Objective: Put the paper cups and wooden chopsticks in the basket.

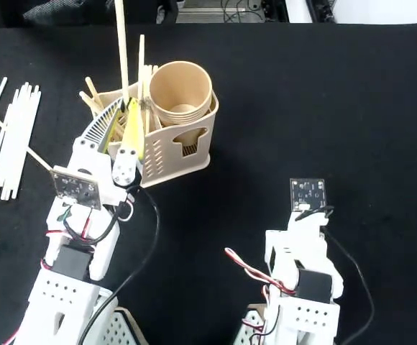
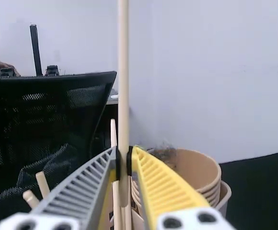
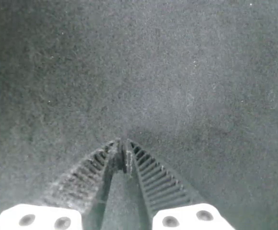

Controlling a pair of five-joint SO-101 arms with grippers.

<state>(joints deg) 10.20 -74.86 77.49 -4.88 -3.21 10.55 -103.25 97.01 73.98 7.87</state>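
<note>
The left arm (image 1: 75, 244) and right arm (image 1: 298, 269) are white, with black cables. The left gripper (image 2: 123, 163) has ribbed fingers (image 2: 163, 187), one grey and one yellow.

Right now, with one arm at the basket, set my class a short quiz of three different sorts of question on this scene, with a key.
1. True or false: the left gripper is shut on a chopstick.
2. Where are the paper cups?
A) stacked in the basket
B) on the table beside the right arm
C) in the right gripper
3. What lies on the table, outside the basket?

Key: 1 true; 2 A; 3 loose chopsticks.
</note>
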